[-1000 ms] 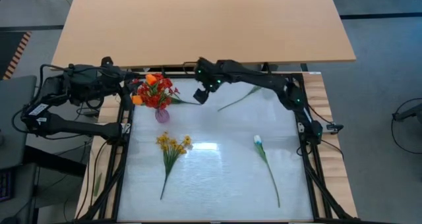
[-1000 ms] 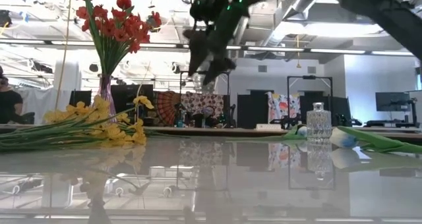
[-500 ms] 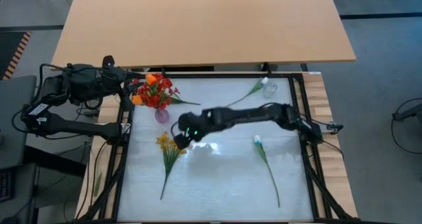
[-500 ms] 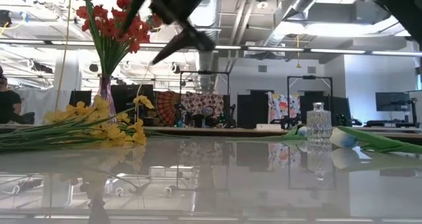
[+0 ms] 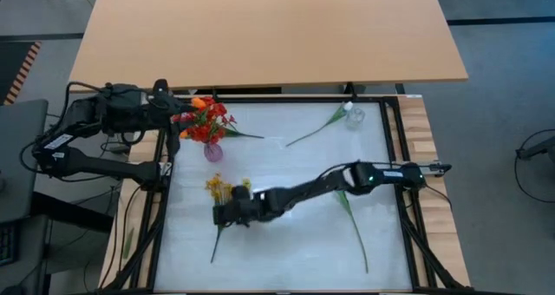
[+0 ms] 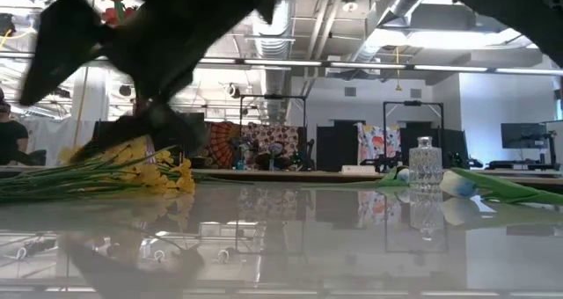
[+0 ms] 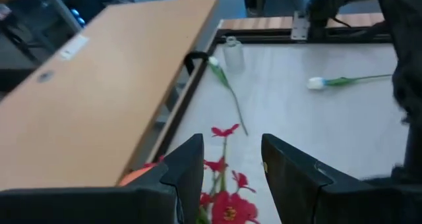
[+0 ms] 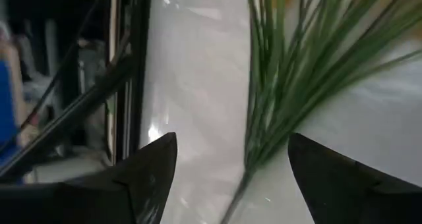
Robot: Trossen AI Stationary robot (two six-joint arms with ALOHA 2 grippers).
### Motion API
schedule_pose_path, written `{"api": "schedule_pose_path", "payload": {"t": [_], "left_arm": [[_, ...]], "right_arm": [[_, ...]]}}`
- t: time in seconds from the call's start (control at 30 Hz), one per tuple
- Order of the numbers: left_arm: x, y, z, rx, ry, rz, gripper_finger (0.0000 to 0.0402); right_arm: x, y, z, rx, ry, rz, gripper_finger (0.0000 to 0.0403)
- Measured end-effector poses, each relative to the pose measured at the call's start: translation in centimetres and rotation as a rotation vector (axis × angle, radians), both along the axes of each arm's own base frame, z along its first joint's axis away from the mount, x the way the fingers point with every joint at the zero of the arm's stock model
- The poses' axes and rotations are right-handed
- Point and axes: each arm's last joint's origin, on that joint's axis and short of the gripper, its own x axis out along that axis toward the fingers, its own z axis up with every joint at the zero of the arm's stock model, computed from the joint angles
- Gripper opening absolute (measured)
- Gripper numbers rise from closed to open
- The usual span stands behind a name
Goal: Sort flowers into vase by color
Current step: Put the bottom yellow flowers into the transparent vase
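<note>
Straddling the yellow spray's stems (image 5: 220, 232), right hand (image 5: 222, 215) spread wide, left hand (image 5: 178, 120) parted by red flowers (image 5: 206, 121)

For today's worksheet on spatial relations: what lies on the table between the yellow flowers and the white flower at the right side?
In the high view, the right arm stretches across between the yellow flowers and the white flower, its open right gripper over the yellow stems.

The glossy white table (image 5: 277, 243) carries a small purple vase (image 5: 212, 151) of red and orange flowers (image 5: 205, 120) near its far left corner. A yellow spray (image 5: 224, 196) lies flat nearer the front. A white-tipped flower (image 5: 347, 210) lies to the right, and another stem (image 5: 316, 127) beside a clear glass vase (image 5: 353, 114) at the far right.
</note>
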Motion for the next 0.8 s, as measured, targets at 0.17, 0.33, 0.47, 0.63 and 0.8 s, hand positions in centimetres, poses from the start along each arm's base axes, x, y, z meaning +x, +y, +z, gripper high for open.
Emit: {"api": "schedule_pose_path", "payload": {"t": [0.17,0.33,0.47,0.63,0.8], "left_arm": [[0.9,0.0,-0.5,-0.063,0.031,-0.045,0.0142],[1.6,-0.1,-0.7,-0.102,0.048,-0.102,0.0142],[1.6,-0.1,-0.8,-0.126,0.042,-0.094,0.0142],[0.9,-0.2,-0.7,-0.137,0.038,-0.086,0.0142],[-0.2,-0.3,-0.5,-0.107,0.018,-0.044,0.0142]], "right_arm": [[0.6,1.6,-4.1,0.058,0.001,-0.091,0.0302],[1.6,2.1,-6.5,0.03,-0.025,-0.152,0.0286],[2.6,1.0,-7.5,0.056,-0.034,-0.173,0.0252],[2.9,-0.6,-8.3,0.054,0.004,-0.188,0.0129],[2.9,-3.4,-8.7,-0.062,0.077,-0.15,0.0019]]}}
